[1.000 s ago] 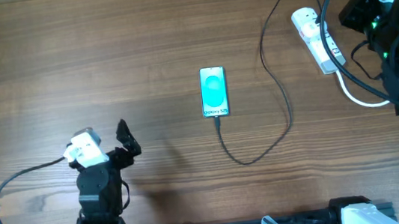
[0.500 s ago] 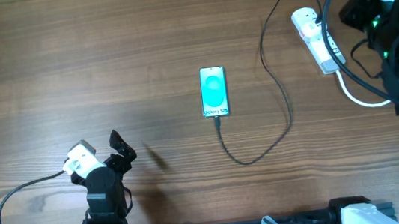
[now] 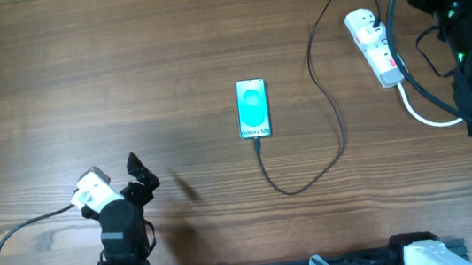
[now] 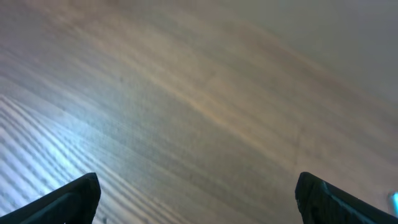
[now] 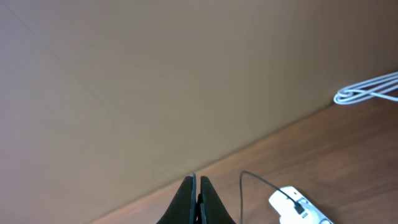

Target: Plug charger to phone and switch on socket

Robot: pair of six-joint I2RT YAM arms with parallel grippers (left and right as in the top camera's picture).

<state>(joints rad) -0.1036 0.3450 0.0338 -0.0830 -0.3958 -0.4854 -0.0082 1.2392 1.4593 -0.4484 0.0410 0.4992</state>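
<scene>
My left claw [image 3: 141,175] is opened wide and holds nothing. It hangs over bare wood at the near left of the bench [image 3: 76,61], well apart from the task's things. My right claw [image 5: 197,190] is fully closed with nothing between the fingers, lifted near the socket [image 3: 381,61] at the far right.

The phone [image 3: 252,104] lies flat in the middle of the bench with its screen lit. The charger [image 3: 340,129] runs from the phone's lower edge in a loop to its white adapter, which sits in the socket. So I judge the plugging is done. Whether the switch is already on I cannot tell, as it is too small to see.

Low on the screen is one small line that seems to read "Galaxy S25". No other writing can be read.
</scene>
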